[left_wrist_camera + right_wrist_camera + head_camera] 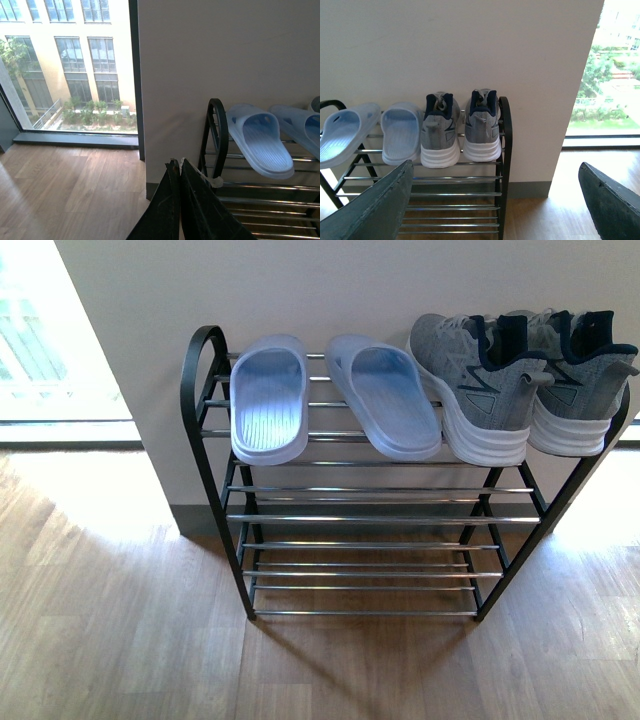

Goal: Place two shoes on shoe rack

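So the shoe rack point(213, 472) sits in the middle of the front view against a pale wall point(330, 285), on a wood floor point(110, 640), and its top tier is full. From the left of the frame: two pale blue slides point(270, 397) point(385, 395) lying flat across the chrome bars, then two grey sneakers point(470, 385) point(570, 380) in the upper right, heels and white soles facing the camera. The right sneaker sits right by the rack's end frame. The lower tiers point(365, 545) hold no shoes, just bare bars. Neither arm shows in the front view. In the left wrist view the left end effector point(179, 165) has its dark fingers pressed together with nothing between them. In the right wrist view the right end effector point(495, 172) is spread wide apart, holding nothing, with the rack in between the fingers.
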Tool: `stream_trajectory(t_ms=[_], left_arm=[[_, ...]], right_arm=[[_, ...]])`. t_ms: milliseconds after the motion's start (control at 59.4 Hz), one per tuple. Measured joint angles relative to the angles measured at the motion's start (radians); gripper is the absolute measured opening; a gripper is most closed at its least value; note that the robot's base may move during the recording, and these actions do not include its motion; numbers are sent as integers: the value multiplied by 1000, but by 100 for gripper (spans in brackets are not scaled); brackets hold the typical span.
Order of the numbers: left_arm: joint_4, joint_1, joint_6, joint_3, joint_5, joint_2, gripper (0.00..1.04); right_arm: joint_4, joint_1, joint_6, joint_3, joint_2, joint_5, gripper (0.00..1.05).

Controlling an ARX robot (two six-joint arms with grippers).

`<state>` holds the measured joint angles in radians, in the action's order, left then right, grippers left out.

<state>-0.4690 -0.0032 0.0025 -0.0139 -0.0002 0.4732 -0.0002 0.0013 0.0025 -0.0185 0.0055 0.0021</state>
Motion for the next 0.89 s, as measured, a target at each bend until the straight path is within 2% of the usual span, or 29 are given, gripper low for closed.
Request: stream_trajectory(t_ms=[387,808,892], left_arm=[[195,0,0,0,0,-200,1],[296,0,0,0,0,-302,1],[447,0,0,0,0,-419,1]], right_arm=[[0,0,0,0,0,0,96],[0,0,0,0,0,0,96],[0,0,0,0,0,0,96]])
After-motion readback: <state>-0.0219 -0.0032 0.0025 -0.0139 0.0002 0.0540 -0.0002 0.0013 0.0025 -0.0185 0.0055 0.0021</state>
